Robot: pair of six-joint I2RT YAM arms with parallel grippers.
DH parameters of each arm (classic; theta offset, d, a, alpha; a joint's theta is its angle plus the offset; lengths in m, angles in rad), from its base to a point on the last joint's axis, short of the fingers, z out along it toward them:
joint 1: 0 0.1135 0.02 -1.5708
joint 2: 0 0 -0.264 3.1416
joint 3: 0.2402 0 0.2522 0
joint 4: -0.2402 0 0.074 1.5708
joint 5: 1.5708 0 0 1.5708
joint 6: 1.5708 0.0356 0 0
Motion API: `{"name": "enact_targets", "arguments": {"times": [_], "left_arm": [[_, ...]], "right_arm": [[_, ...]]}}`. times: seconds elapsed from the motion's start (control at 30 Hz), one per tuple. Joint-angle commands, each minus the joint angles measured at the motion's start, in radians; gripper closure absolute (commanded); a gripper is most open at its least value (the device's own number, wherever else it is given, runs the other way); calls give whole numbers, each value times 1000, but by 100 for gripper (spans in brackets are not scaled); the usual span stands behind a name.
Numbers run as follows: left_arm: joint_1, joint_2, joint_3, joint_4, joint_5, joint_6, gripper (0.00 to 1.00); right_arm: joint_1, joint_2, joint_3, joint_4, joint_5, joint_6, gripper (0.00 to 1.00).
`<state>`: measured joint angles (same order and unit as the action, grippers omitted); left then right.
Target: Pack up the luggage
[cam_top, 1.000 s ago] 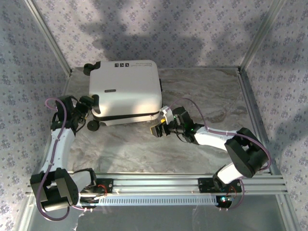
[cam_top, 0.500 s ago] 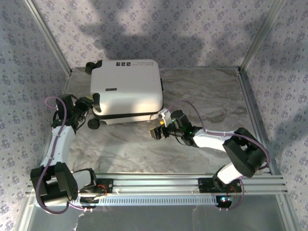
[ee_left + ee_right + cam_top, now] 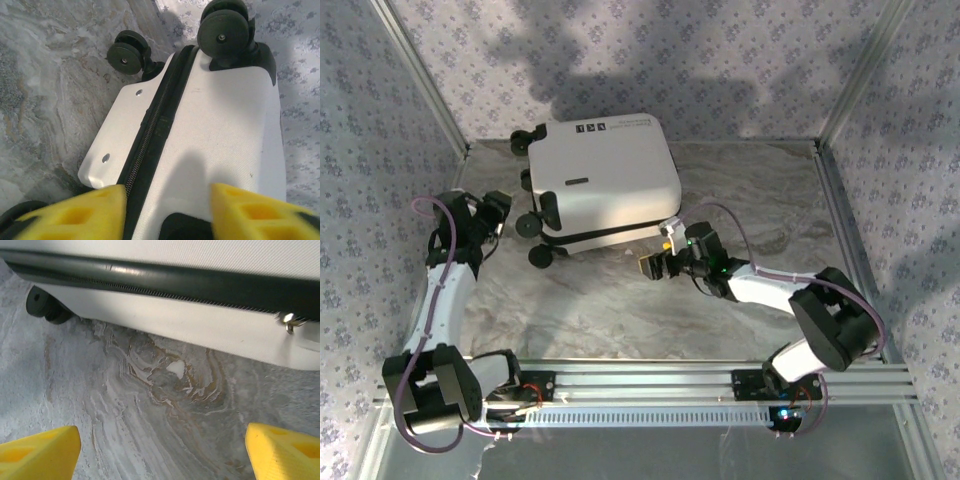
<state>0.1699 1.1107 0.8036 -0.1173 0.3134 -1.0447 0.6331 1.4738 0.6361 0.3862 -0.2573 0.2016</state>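
You're aiming the wide-open, empty right claw (image 3: 657,254) at the luggage's (image 3: 605,175) long zipper side, while the left claw (image 3: 506,214) is sitting half-open and empty near the wheels (image 3: 540,254).

Grey marbled tabletop (image 3: 740,190), floral-patterned backdrop walls (image 3: 720,60), aluminium rail (image 3: 720,376) along near edge

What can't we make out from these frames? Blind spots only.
- luggage contents: shell closed, all views.
- labels text: too small, top view.
- zipper band, whether fully zipped: runs off both edges, right wrist view.
- dark shape lower left, left wrist view: cut by edge, behind yellow finger.
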Motion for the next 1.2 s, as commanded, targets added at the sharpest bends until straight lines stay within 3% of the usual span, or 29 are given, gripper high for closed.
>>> {"name": "enact_targets", "arguments": {"times": [0.0, 0.17, 0.43, 0.67, 1.17], "left_arm": [[5, -44, -6, -29, 42, -15, 34], [2, -168, -95, -43, 66, -69, 24], [-64, -334, -161, -40, 62, -169, 16], [-140, -228, -134, 36, 73, -199, 14], [-142, -25, -32, 134, 26, -212, 15]], "right_arm": [[-33, -59, 11, -40, -41, 7, 12], [-60, -122, 5, -100, -39, -2, 12], [-80, -167, -9, -128, -52, 2, 11], [-87, -202, -16, -147, -50, -1, 11], [-83, -233, -49, -147, -40, 7, 11]]}}
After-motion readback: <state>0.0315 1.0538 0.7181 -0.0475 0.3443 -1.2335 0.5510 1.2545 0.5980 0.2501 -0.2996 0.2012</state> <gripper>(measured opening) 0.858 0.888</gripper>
